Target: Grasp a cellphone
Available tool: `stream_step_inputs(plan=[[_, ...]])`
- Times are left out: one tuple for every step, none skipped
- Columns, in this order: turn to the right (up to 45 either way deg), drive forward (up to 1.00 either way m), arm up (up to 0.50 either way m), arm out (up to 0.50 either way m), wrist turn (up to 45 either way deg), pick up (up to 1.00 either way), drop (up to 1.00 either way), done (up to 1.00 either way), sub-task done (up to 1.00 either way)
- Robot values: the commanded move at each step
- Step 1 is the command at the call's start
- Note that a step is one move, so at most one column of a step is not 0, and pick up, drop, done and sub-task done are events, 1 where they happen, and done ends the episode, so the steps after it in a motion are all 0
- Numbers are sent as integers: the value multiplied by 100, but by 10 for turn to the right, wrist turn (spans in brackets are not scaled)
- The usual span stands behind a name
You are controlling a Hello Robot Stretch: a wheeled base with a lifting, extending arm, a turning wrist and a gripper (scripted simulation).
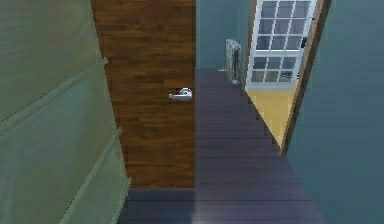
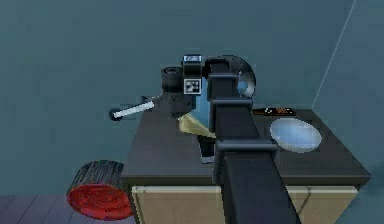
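Arm (image 2: pixel 240 150) out over bench (image 2: pixel 160 150), tool (image 2: pixel 130 110) past its 10 o'clock corner, can't tell if holding anything. Dark flat slab (image 2: pixel 205 148), likely the cellphone, on bench at tool's 4 o'clock. Grasp looks still to do

Forward cam: looks ahead and slightly down a corridor. Dark floor (image 1: pixel 235 150) runs far to a teal wall, with a glazed door (image 1: pixel 280 40) through a doorway at right, and a wooden door (image 1: pixel 150 90) near left. Arm side cam: faces sideways, close in, looking down on the bench (image 2: pixel 170 150) against a wall (image 2: pixel 80 50). The arm (image 2: pixel 245 165) rises from the bottom edge. Overlap between views: can't tell.
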Motion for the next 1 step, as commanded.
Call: stream_step_inputs(plan=[[0, 0, 0, 0, 450, 0, 0, 0, 0]])
